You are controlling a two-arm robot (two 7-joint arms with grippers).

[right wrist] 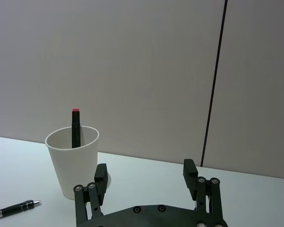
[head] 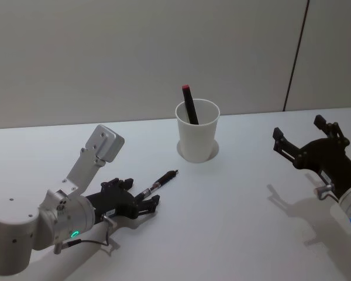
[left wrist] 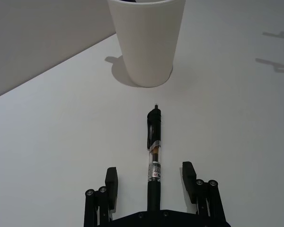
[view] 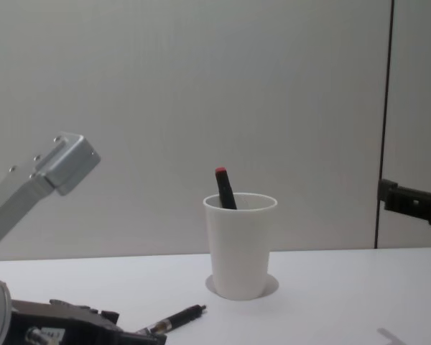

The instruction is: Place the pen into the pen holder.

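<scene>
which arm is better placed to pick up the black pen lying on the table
Left. The left gripper sits low over the white table, fingers open on either side of the black click pen. The right gripper hangs open, raised, to the right of the white paper cup.

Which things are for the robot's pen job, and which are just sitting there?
For the job: black pen on the table; pen holder; left gripper, open astride the pen.
Just there: red-topped pen standing in the holder; right gripper, open, raised at the right.
</scene>
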